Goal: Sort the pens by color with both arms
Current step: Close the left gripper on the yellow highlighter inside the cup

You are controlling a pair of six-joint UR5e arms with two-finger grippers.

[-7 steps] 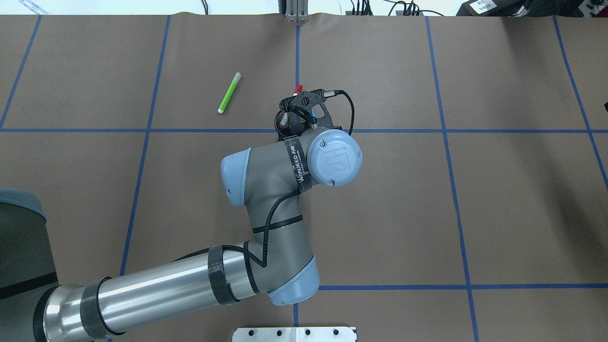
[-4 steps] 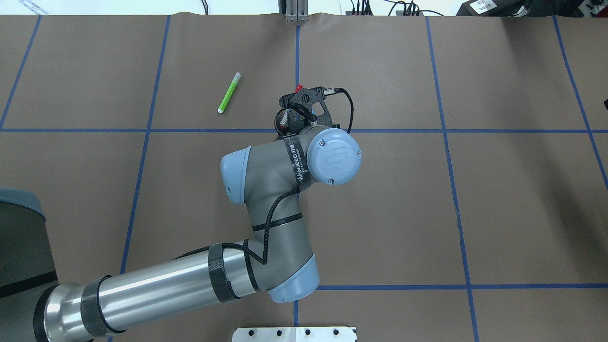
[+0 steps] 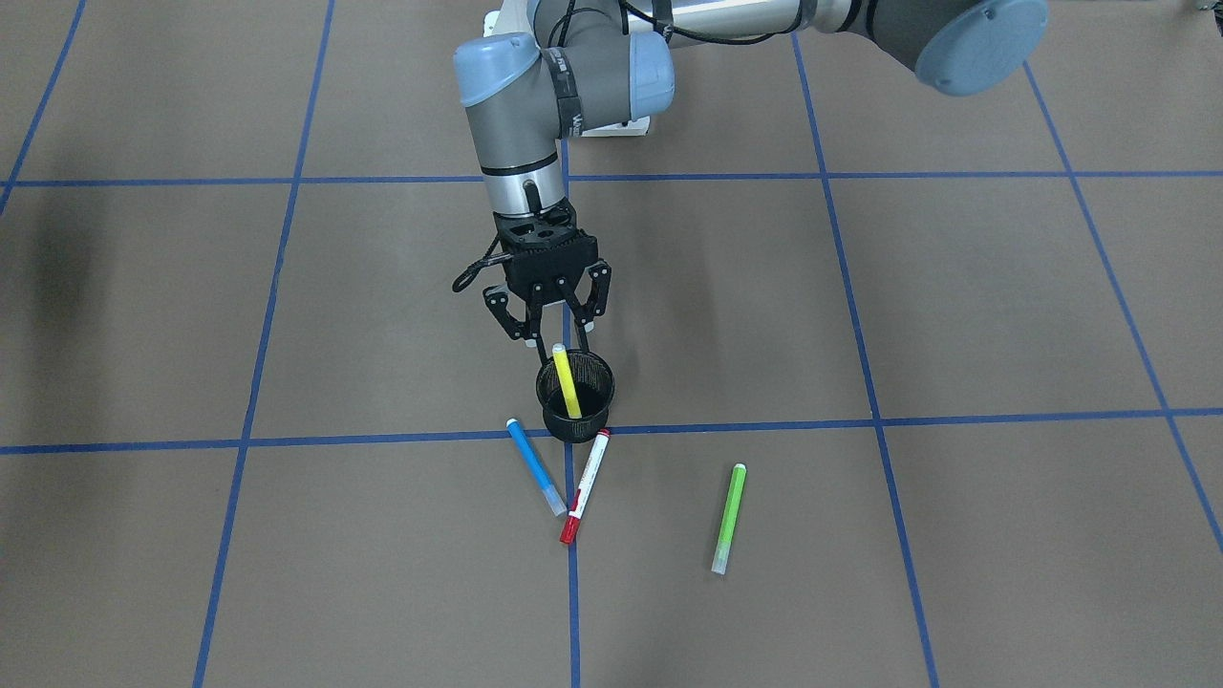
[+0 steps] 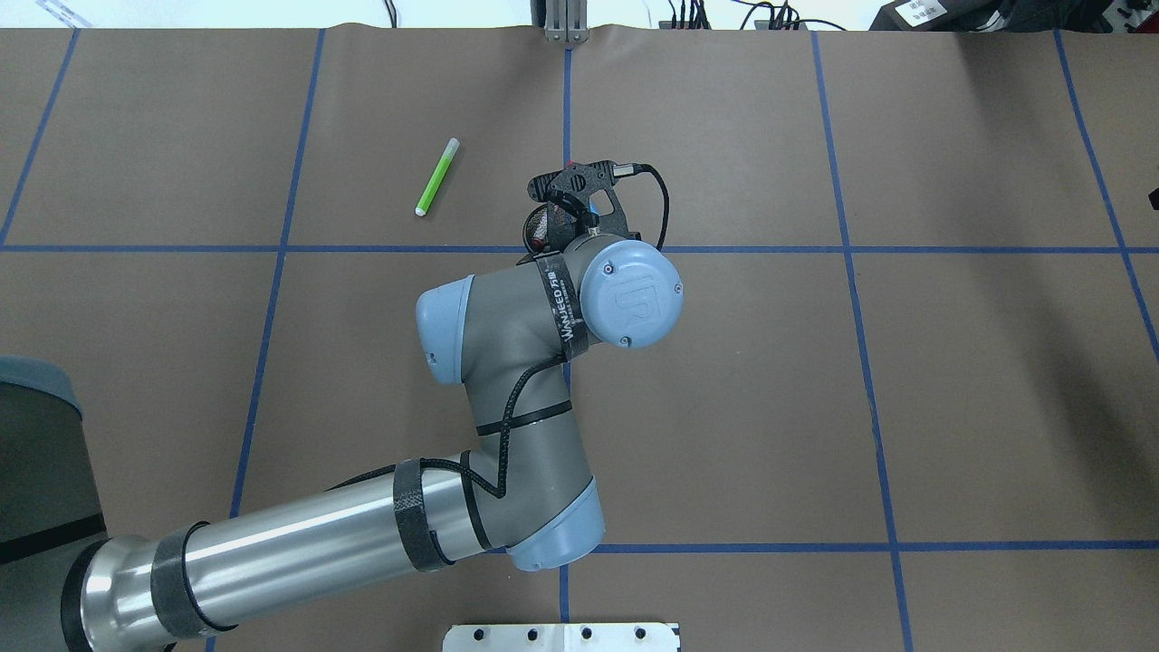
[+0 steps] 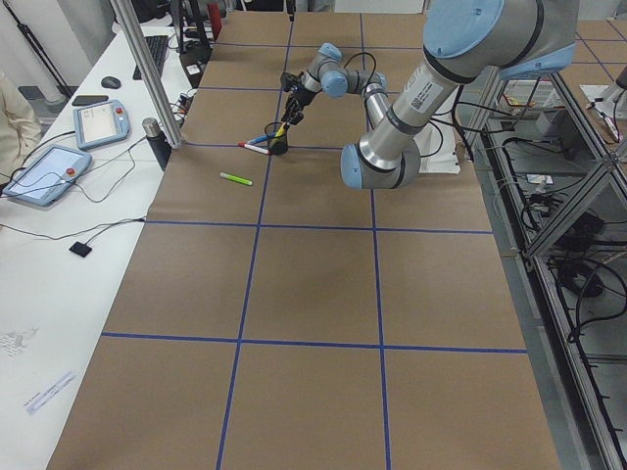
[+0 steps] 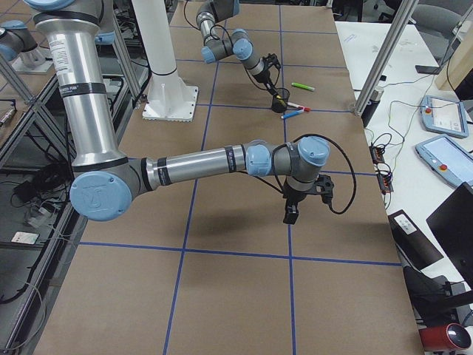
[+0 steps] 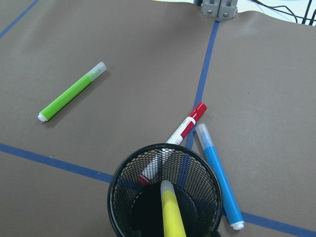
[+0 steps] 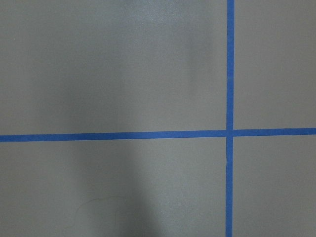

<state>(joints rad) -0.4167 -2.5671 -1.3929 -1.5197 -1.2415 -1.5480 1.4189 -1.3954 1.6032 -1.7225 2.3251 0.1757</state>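
Note:
The yellow pen (image 3: pixel 567 382) stands leaning inside the black mesh cup (image 3: pixel 575 426); it also shows in the left wrist view (image 7: pixel 173 215). My left gripper (image 3: pixel 552 334) is open and empty, just above the pen's top. The blue pen (image 3: pixel 535 466) and the white pen with red cap (image 3: pixel 585 485) lie on the table against the cup. The lime green pen (image 3: pixel 729 517) lies apart from them. My right gripper (image 6: pixel 290 214) hovers low over bare table, far from the pens; it is open.
Brown paper with blue tape lines (image 3: pixel 860 420) covers the table. The white metal base (image 4: pixel 561 637) sits at the robot's edge. Operator tablets (image 6: pixel 443 115) and cables lie on the side bench beyond the far edge.
My left wrist has shifted slightly over the cup; its camera mount now hides the red cap in the overhead view. The green pen has not moved.

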